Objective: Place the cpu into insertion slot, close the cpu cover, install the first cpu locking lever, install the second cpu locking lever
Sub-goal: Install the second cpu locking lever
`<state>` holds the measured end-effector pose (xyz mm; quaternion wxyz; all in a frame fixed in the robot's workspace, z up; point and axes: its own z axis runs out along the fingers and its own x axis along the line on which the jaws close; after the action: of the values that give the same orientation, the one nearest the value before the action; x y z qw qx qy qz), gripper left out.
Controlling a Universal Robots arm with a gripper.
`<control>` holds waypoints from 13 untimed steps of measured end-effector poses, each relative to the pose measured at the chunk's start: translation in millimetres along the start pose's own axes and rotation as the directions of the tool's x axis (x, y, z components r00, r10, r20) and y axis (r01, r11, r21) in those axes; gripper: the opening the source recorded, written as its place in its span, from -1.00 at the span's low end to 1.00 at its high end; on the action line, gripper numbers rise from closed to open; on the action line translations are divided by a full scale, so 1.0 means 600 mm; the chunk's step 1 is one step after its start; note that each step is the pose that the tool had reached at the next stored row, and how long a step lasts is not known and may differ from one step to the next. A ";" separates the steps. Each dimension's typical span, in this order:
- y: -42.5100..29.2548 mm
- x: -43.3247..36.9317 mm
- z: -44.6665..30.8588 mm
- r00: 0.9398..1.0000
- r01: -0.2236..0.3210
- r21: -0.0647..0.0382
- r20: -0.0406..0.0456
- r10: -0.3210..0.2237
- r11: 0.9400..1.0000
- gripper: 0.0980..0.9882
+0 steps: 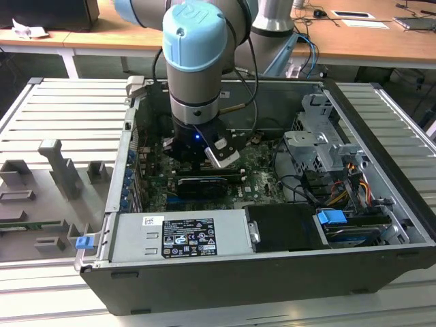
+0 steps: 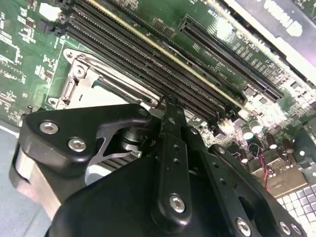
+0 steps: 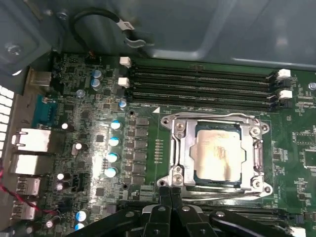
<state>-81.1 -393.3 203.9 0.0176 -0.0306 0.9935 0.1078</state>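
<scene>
Cpu [image 3: 218, 152] seated in insertion slot [image 3: 217, 183], cpu cover [image 3: 180, 148] down around it | gripper [image 3: 170, 195] at cover's 6 o'clock edge, fingertips together, empty | chip judged light, rigid, fragile (edge hold only)

Slatted metal table [image 1: 61, 109] carries open computer case [image 1: 259, 279], grey fixtures [image 1: 58, 167].

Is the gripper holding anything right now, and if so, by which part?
Nothing visible. The gripper has its fingertips pressed together beside the cpu cover, which lies closed over the cpu.
</scene>
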 end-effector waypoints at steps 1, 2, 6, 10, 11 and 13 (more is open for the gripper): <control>-0.004 0.003 0.005 1.000 -0.001 -0.034 0.002 0.001 0.999 -0.98; -0.006 0.003 0.009 1.000 -0.001 -0.045 0.003 0.002 0.999 -0.98; -0.005 0.005 0.007 1.000 -0.001 -0.055 0.004 0.001 0.998 -0.98; 0.000 0.005 -0.018 1.000 -0.001 -0.054 0.004 0.002 0.999 -0.98; 0.001 0.004 -0.021 1.000 -0.001 -0.054 0.004 0.002 0.999 -0.98; 0.002 0.004 -0.027 1.000 -0.001 -0.054 0.004 0.002 0.999 -0.98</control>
<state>-84.2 -395.6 220.1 0.0186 -0.0301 0.9903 0.1346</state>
